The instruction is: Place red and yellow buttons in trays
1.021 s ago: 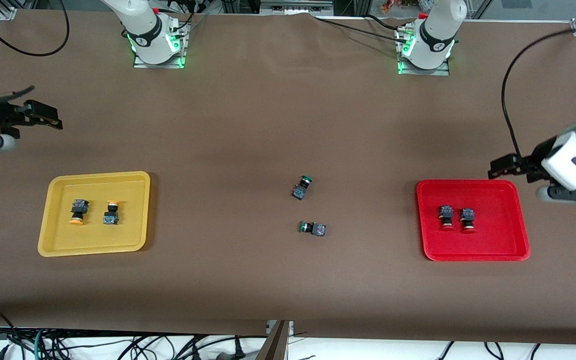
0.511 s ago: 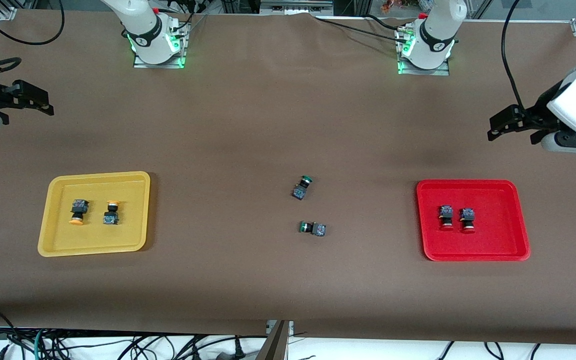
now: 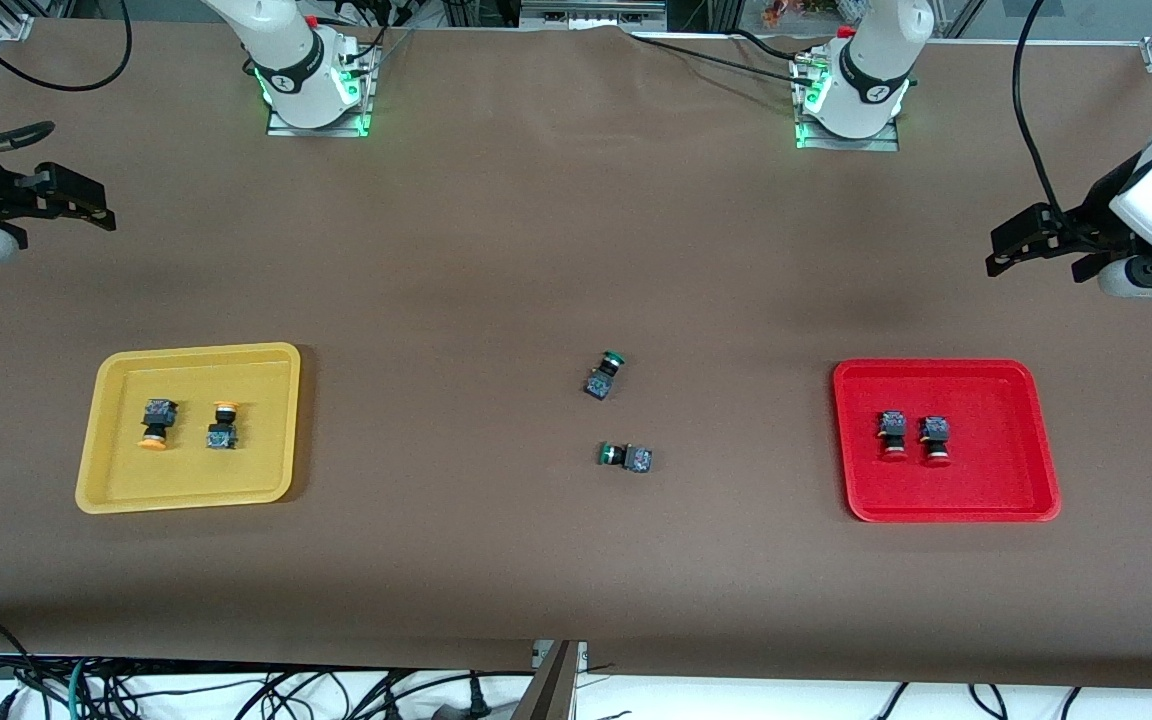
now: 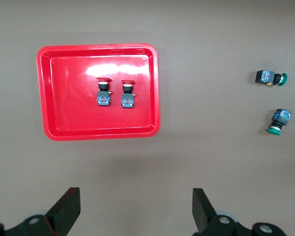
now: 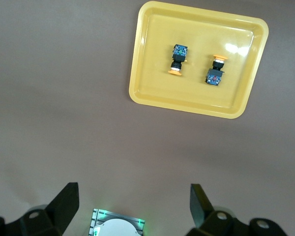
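Your brown worktop (image 3: 496, 250) carries everything. Your left arm reaches out over the bare worktop at its own end, its left tool (image 3: 1004, 250) raised with fingers (image 4: 64, 211) spread wide and holding nothing. Your right arm does the same at its end, the right tool (image 3: 86, 207) also up in the air, fingers (image 5: 64, 201) spread and empty.

The red tray (image 3: 1021, 500) lies flat toward the left arm's end; the yellow tray (image 3: 266, 360) lies toward the right arm's end. Two red buttons (image 3: 893, 434) lie side by side in the red tray, just apart. Two yellow buttons (image 3: 157, 423) lie in the yellow tray, a little apart, caps pointing opposite ways. Between the trays you have two green buttons (image 3: 604, 374) on the bare worktop, one nearer the front camera than its twin
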Motion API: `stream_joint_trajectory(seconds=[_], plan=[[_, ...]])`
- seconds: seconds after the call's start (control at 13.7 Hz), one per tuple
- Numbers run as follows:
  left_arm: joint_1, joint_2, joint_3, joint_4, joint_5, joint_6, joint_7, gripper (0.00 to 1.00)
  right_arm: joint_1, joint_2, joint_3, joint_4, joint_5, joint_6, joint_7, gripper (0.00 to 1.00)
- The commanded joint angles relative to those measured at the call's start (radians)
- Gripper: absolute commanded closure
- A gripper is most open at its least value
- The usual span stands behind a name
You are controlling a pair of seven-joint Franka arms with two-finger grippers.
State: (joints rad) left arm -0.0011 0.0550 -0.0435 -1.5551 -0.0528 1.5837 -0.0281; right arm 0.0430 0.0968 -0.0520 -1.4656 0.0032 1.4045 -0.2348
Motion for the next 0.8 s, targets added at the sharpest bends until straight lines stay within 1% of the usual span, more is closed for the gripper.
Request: stream_joint_trajectory(seconds=[0.0, 0.15, 0.29, 0.44, 0.73], plan=[[0.0, -0.018, 0.001, -0.005, 0.005, -0.011, 0.027, 0.0, -0.009, 0.017, 0.009, 0.033, -0.011, -0.01, 0.009, 0.0], [-0.004, -0.009, -0.001, 0.01, 0.01, -0.01, 0.024, 0.0, -0.008, 0.018, 0.009, 0.033, -0.011, -0.01, 0.009, 0.0], [-0.004, -0.001, -0.009, 0.018, 0.065, -0.03, 0.025, 0.0, -0.008, 0.018, 0.009, 0.033, -0.015, -0.009, 0.008, 0.0], [-0.004, -0.001, -0.007, 0.018, 0.07, -0.045, 0.056, 0.0, -0.008, 0.018, 0.009, 0.033, -0.031, -0.009, 0.006, 0.0], [-0.004, 0.0, -0.006, 0.018, 0.068, -0.045, 0.06, 0.0, -0.006, 0.018, 0.009, 0.033, -0.031, -0.007, 0.005, 0.0]])
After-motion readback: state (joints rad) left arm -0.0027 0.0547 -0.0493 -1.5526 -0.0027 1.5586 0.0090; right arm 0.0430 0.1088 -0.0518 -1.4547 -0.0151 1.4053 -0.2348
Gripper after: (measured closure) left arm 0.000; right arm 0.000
